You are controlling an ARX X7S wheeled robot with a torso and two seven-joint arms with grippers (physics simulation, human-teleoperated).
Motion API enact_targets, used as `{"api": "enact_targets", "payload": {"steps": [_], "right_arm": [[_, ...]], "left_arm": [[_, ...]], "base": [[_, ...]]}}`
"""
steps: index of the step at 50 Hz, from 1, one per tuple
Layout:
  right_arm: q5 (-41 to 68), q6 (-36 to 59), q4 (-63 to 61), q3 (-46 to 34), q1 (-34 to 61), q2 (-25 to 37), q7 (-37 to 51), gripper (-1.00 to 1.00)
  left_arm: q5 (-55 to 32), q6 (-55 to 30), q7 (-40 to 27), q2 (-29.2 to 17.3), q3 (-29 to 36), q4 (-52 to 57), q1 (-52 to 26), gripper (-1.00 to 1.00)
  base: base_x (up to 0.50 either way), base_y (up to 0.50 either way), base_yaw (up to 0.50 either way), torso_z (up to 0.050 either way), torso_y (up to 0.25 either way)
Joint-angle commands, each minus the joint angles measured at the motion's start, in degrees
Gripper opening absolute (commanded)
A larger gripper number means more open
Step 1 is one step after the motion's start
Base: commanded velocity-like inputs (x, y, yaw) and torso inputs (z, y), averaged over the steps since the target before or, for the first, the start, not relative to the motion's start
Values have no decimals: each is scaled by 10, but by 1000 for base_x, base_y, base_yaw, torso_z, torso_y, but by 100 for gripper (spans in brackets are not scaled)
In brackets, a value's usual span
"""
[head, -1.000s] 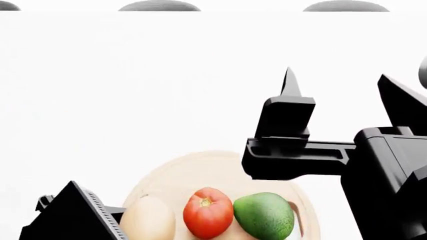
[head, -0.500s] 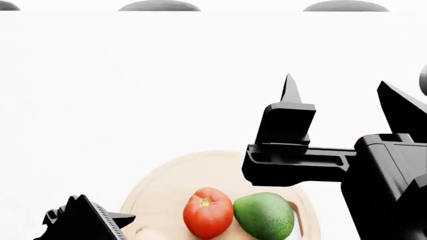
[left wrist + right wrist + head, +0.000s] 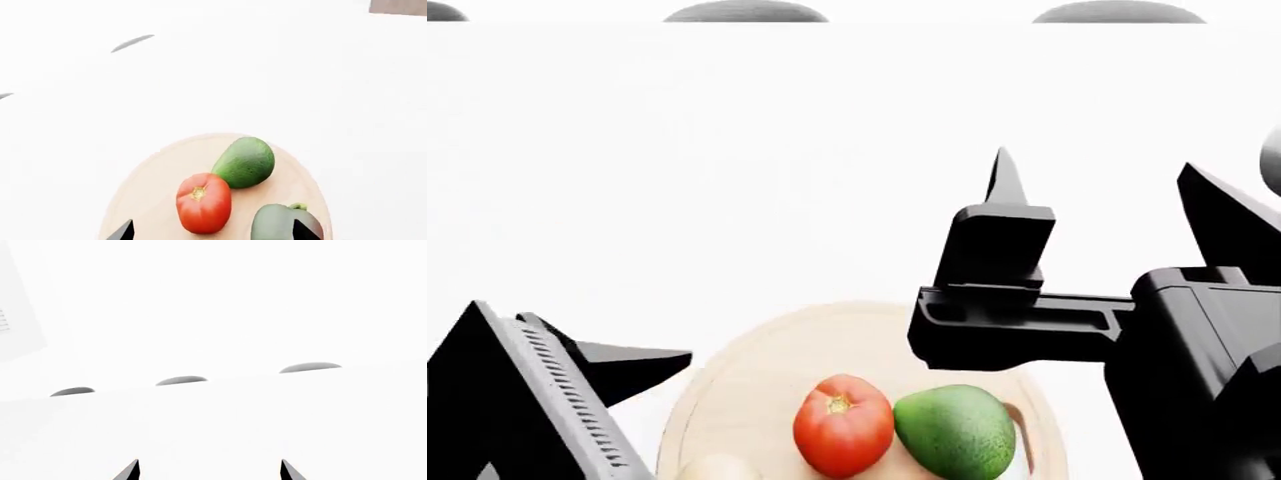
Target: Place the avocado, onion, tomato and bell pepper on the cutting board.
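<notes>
The round light-wood cutting board (image 3: pixel 761 360) lies at the near edge of the head view. On it are the red tomato (image 3: pixel 843 425), the green avocado (image 3: pixel 954 432) and, cut by the frame's bottom, the pale onion (image 3: pixel 714 468). The left wrist view shows the board (image 3: pixel 160 175) with the avocado (image 3: pixel 245 162), the tomato (image 3: pixel 203 202) and the bell pepper (image 3: pixel 283 224); the onion is out of that view. My left gripper (image 3: pixel 574 375) (image 3: pixel 213 232) is open and empty above the board's left side. My right gripper (image 3: pixel 1101 180) (image 3: pixel 208 471) is open and empty, raised beyond the board's right side.
The white table top (image 3: pixel 761 180) stretches beyond the board. Grey dome shapes (image 3: pixel 745 12) line its far edge and also show in the right wrist view (image 3: pixel 181 381). A brown patch (image 3: pixel 398 6) shows in a corner of the left wrist view.
The onion has dropped from beside my left gripper down onto the board. My left gripper has then risen, open, toward the camera. The right arm has hardly moved.
</notes>
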Motion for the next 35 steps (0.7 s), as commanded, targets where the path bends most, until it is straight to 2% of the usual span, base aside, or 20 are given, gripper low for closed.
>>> {"api": "enact_targets", "payload": {"steps": [1,5,9,14,17,23,27,31,35], "right_arm": [[-5,7,12,-5,18,-8,-4,100],[-17,18,29,-10,34,-16,-17,100],[-48,23,41,-8,25,-18,-43,100],[-99,17,50,2,-8,-12,-73,100],[-123,6,42,14,-35,-3,-82,100],[-154,-24,10,48,-95,25,-82,100],[-177,-68,-19,99,-179,60,-78,100],[-234,-113,-59,169,-318,92,-66,100],[-280,-152,-88,280,-488,97,-58,100]], "left_arm": [[-160,29,-22,-45,-108,41,-163,100],[-160,43,-25,-85,-137,31,-180,100],[-95,95,-32,-141,-155,33,-130,100],[2,221,-61,-205,-150,59,1,100],[80,272,-92,-225,-139,82,63,100],[168,371,-128,-249,-114,94,170,100],[217,447,-153,-272,-99,92,235,100],[278,514,-175,-289,-72,90,305,100],[338,564,-196,-293,-43,79,366,100]], "base": [[0,0,0,0,0],[0,0,0,0,0],[0,0,0,0,0],[0,0,0,0,0],[0,0,0,0,0],[0,0,0,0,0],[0,0,0,0,0],[0,0,0,0,0],[0,0,0,0,0]]}}
